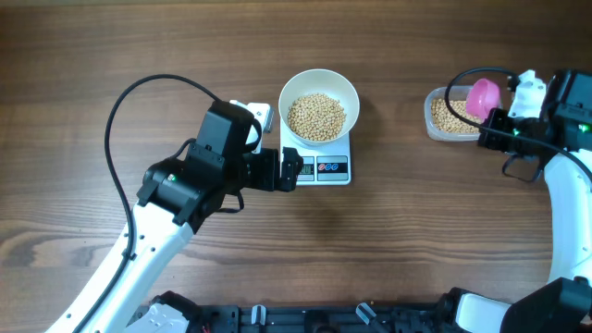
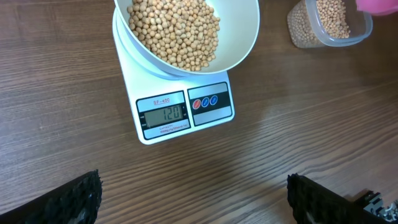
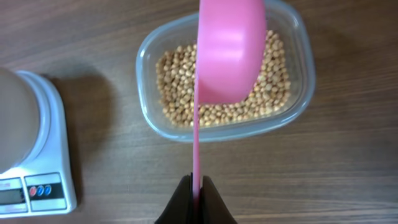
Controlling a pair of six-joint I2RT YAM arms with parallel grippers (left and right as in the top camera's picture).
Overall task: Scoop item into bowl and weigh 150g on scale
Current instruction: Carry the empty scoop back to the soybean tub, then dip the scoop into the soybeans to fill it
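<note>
arms [image 1: 139,242]: 2, white links | joints [image 1: 199,162]: black | cables [image 1: 109,129]: black

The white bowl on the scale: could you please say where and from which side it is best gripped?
Probably the rim of the bowl, pinched from above on the side nearest the open left gripper: the wall is thin and bare above the beans.

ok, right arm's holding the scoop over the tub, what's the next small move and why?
Probably lower the scoop, shut in the right gripper, into the beans in the clear tub for a partial scoop. The scale display reads 120 under the bowl, so it's short of target, and a full scoop might overshoot.
</note>
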